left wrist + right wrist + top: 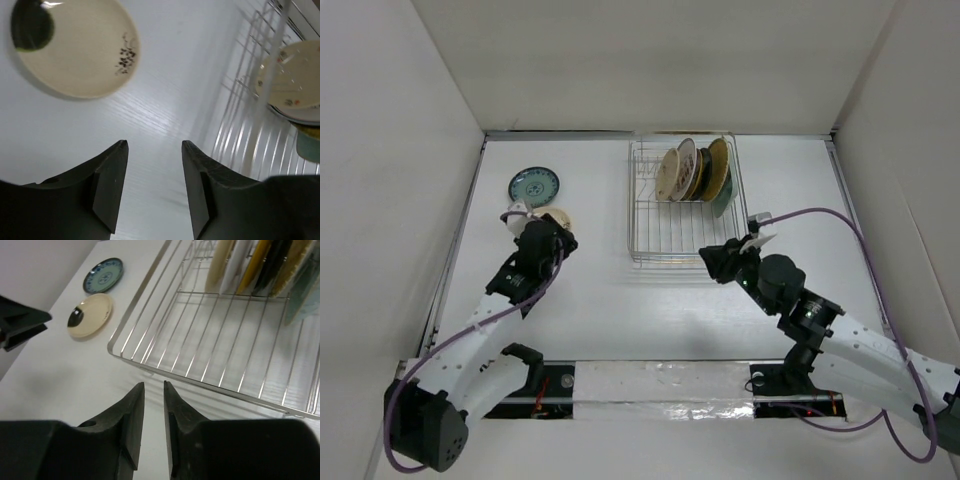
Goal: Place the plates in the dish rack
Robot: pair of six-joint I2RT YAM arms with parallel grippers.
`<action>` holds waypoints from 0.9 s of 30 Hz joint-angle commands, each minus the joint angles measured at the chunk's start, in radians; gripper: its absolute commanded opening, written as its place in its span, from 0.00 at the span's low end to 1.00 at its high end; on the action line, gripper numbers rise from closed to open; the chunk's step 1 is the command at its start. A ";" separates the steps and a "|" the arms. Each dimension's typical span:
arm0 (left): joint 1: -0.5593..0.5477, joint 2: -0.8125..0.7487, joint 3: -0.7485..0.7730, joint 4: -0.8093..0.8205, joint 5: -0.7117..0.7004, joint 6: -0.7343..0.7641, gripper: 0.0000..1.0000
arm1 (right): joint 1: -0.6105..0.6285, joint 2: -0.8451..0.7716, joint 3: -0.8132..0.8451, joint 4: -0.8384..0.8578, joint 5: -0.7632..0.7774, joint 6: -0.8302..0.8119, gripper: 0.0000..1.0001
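Two plates flat on the table, the other plates standing in the dish rack.

In the top view we see the dish rack (670,238) in the upper middle of the frame, and a row of plates (692,172) stands on edge at its upper end (they overlap, so we cannot count them surely). The teal patterned plate (533,186) lies flat in the upper left, and the cream plate (558,216) lies just below it, partly covered by the left gripper (548,243). In the left wrist view the jaws of this gripper are wide apart and hold nothing, and the cream plate is in the upper left of that frame, apart from the fingers. The right gripper (722,262) is at the lower edge of the rack. In its wrist view the jaws are nearly together, with only a thin gap and nothing between them.
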 commanded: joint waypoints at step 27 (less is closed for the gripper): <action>0.639 0.698 -0.126 0.608 0.450 -0.142 0.00 | 0.009 -0.027 -0.113 0.218 -0.345 0.053 0.36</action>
